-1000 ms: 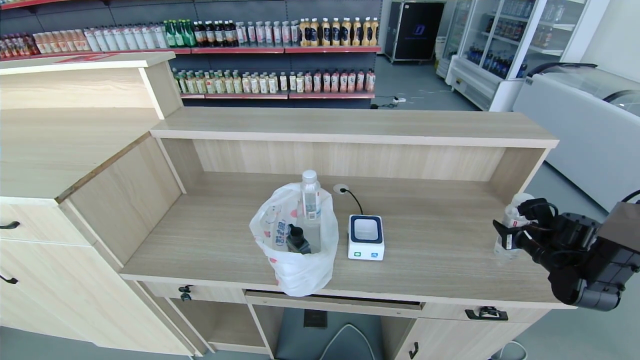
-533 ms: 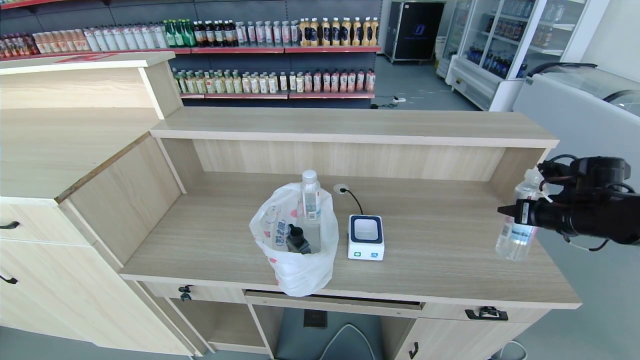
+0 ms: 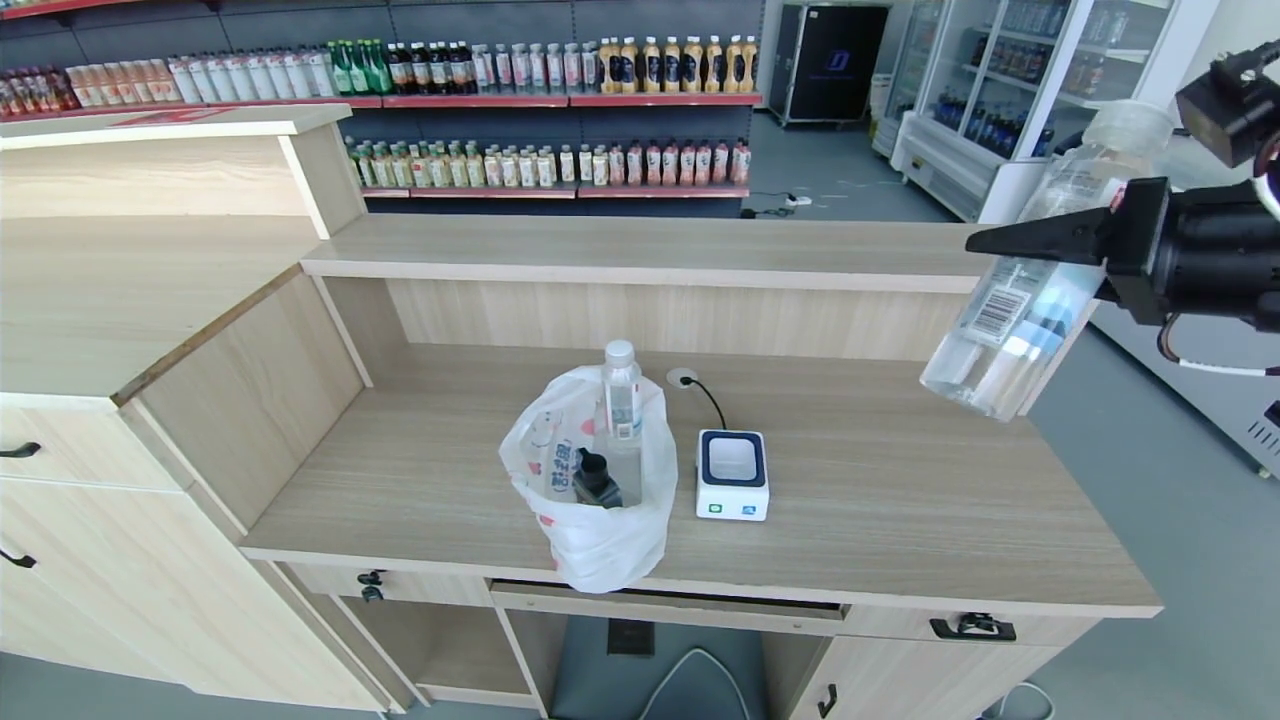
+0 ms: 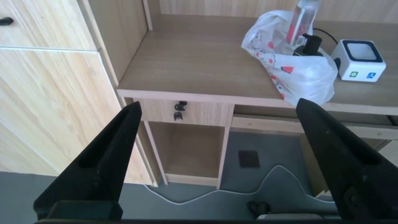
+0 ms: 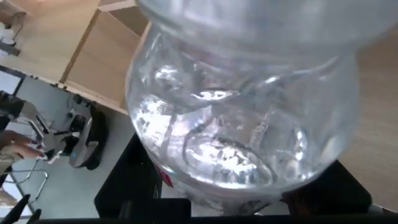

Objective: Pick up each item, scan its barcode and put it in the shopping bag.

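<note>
Right gripper (image 3: 1010, 240) clamped on a tilted water bottle (image 3: 1010, 330); its far finger is hidden behind the clear plastic, its rear cut off by the frame's edge; from the right wrist, the bottle's upper body runs out of frame. Ahead of the spread left gripper (image 4: 217, 106), whose finger roots are cropped, the shopping bag (image 3: 600, 540) hides the lower parts of a second bottle (image 3: 621, 400) and a dark item (image 3: 594, 478), too small to identify.
</note>
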Robot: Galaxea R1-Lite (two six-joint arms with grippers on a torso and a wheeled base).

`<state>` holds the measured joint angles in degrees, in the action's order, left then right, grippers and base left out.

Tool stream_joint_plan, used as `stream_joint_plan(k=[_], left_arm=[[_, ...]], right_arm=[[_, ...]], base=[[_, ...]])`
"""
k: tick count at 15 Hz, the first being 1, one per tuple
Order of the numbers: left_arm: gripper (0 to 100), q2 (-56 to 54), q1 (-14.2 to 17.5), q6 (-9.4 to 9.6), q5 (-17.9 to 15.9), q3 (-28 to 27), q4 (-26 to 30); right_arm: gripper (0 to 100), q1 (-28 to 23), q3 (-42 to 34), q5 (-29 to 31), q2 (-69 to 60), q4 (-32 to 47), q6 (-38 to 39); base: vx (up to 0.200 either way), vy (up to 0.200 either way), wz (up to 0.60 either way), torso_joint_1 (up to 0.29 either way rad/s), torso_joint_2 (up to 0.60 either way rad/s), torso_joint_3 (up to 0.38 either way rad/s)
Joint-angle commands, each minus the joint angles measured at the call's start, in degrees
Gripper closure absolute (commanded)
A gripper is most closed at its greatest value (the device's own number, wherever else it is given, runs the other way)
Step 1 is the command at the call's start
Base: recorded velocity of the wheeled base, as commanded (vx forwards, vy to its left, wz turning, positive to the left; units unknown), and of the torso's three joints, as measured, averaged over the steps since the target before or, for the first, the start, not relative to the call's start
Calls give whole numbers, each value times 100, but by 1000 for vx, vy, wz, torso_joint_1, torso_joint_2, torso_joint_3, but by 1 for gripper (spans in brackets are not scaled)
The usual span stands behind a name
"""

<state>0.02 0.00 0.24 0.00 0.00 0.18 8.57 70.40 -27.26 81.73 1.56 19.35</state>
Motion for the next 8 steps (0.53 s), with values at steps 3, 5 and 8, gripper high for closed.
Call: stream_joint_plan(k=[3, 5, 8], left_arm=[[0, -2, 0, 2, 0, 0, -1], [0, -2, 0, 2, 0, 0, -1], [0, -2, 0, 2, 0, 0, -1]], right_arm=[[100, 611, -589, -632, -966, 29, -150], [100, 989, -1028, -895, -1352, 55, -177], [100, 1727, -1230, -904, -1792, 442, -186]], base=[[0, 0, 0, 0, 0, 0], [0, 0, 0, 0, 0, 0], [0, 0, 0, 0, 0, 0]])
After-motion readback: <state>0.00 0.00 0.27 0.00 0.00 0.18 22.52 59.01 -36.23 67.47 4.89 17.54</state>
